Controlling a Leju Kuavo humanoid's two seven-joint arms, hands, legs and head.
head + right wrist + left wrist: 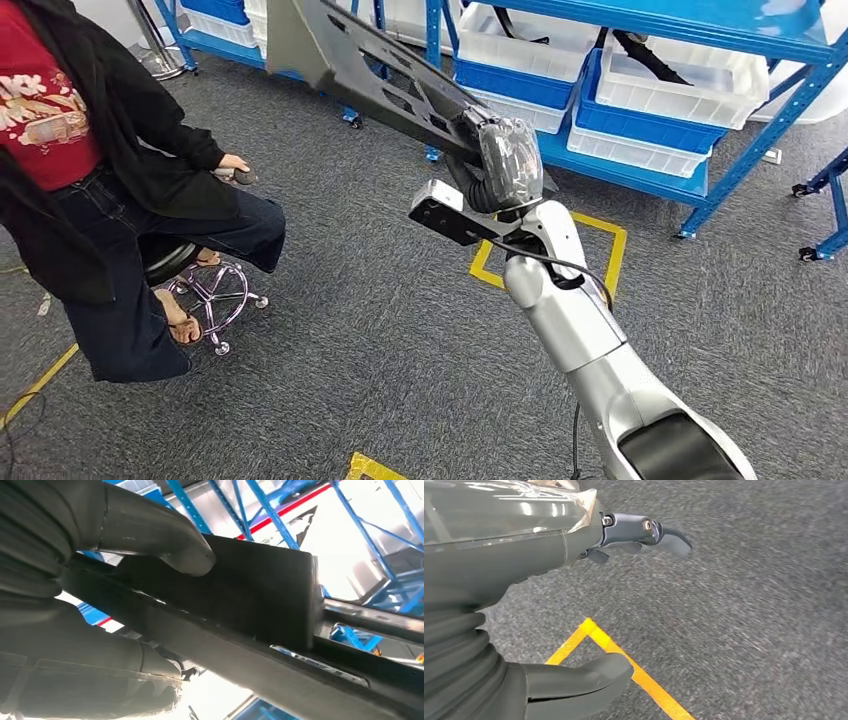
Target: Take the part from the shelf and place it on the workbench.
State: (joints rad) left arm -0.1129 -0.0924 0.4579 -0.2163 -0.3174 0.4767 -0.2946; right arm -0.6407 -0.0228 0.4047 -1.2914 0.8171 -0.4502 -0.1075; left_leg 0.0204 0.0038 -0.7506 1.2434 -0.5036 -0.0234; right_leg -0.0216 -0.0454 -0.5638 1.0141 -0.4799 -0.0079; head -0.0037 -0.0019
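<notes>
My right hand (503, 160) has the long dark part (375, 70) clamped in its fingers, held up in the air in front of the blue shelf (700, 110). Left hand (524, 580) hangs over the carpet, fingers apart, gripping nothing.

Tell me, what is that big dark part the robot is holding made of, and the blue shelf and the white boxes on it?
The part looks like dark grey moulded plastic, matt, with cut-out slots, though painted metal is possible. The right hand holds it. The shelf seems to be blue painted metal, with thin straight beams. The white boxes look like smooth, slightly see-through plastic.
</notes>
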